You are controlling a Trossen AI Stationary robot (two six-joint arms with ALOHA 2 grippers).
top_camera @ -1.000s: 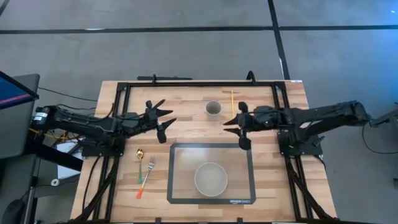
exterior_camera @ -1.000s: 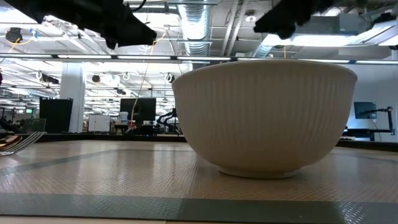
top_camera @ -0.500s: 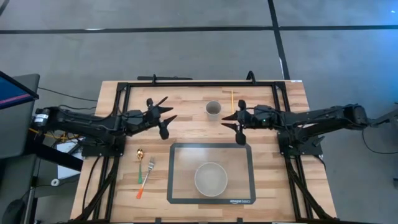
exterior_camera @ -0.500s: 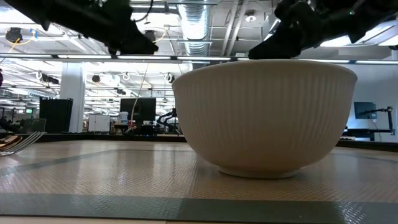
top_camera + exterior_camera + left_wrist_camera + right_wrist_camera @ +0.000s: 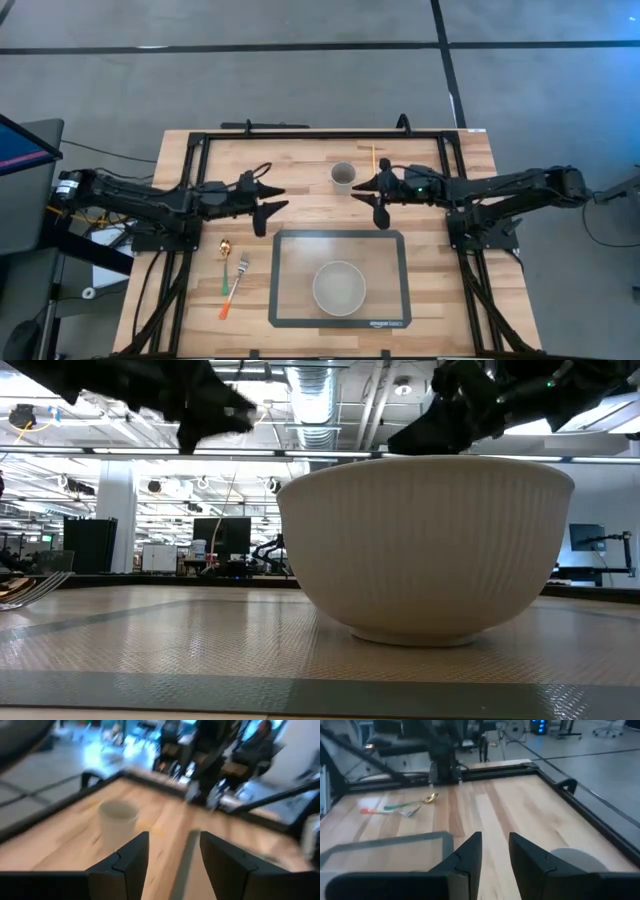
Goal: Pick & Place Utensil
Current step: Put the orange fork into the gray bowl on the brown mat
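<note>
A fork with an orange handle point(image 5: 232, 288) and a spoon with a green handle and gold bowl point(image 5: 225, 262) lie flat on the wood near the table's left edge; in the right wrist view they show as a pair point(image 5: 405, 809). A white ribbed bowl point(image 5: 339, 287) stands on a grey mat point(image 5: 285, 300) and fills the low view point(image 5: 430, 545). A small white cup point(image 5: 343, 176) stands toward the far edge. My left gripper point(image 5: 266, 202) hovers open to the cup's left, and my right gripper point(image 5: 372, 198) hovers open to its right. Both are above the table.
A thin yellow stick point(image 5: 375, 158) lies by the far edge, right of the cup. A black frame point(image 5: 300, 134) runs around the tabletop. Bare wood lies between the utensils and the mat, and right of the mat point(image 5: 450, 290).
My right gripper has moved toward the table's left and a little toward the far edge, closing in on the cup. My left gripper has shifted slightly to the right and turned about its wrist. The utensils, bowl and cup have stayed put.
</note>
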